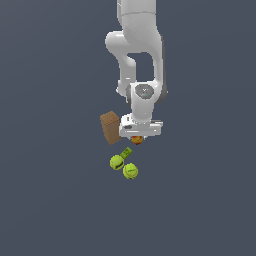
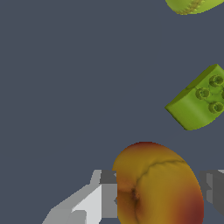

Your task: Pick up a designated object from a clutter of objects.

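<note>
The peach [image 2: 157,186] sits directly under the end effector [image 1: 138,136], just beside the brown box [image 1: 110,127] in the exterior view and apart from the two yellow-green balls [image 1: 123,167] lower in that frame. In the wrist view you see it filling the gap between the two fingers [image 2: 89,203], one finger on each flank. Whether the pads are actually pressing the skin or sitting a hair off it, you cannot tell from these pictures; read the end effector as straddling the fruit at roughly fruit width, grip unconfirmed.

Handling, as a judgement:
- Round and smooth, so expect it to want to roll or squirt out if you pinch off-centre.
- Probably light, and a rigid body here; no sign it would deform.
- Take it across the widest girth, pads level with the middle, not up near the crease that runs over the crown.
- Red-orange shading into yellow; the crease is your only orientation cue.

Neighbours: the small green studded block [image 2: 199,101] lies near the fruit but clear of it, and the edge of one ball just shows at the frame border in the wrist view. The box stands close enough to the hand to mind on a lift.

Writing: none readable. No brand or label on fruit, box or block; the balls show dark logo-like marks, too small to read.
</note>
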### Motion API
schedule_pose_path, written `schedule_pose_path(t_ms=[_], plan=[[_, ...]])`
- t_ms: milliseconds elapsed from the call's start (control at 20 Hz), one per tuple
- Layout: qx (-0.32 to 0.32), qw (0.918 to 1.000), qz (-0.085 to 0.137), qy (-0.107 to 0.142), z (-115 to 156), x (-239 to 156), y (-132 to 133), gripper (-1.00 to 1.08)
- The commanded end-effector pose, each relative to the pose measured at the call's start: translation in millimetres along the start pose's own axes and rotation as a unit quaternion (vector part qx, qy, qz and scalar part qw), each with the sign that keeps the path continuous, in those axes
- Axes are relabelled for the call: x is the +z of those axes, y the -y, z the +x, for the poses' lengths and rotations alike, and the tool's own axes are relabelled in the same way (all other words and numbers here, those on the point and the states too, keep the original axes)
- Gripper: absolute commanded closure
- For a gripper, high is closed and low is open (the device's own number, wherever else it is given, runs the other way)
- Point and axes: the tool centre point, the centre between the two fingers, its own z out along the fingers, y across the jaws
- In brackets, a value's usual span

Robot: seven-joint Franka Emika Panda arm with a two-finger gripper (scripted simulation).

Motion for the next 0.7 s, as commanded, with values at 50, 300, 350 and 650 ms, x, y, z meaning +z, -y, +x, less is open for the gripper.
schedule_pose_path(t_ms=[50,300,350,650], plan=[[-0.01,0.9998,0.001,0.016,-13.2,11.3,10.2,1.08],[-0.001,1.0,0.0,-0.001,0.4,-3.9,-1.0,1.08],[-0.001,1.0,0.0,0.0,0.4,-5.6,-1.8,1.08],[-0.001,1.0,0.0,0.001,0.7,-26.1,-12.1,1.08]])
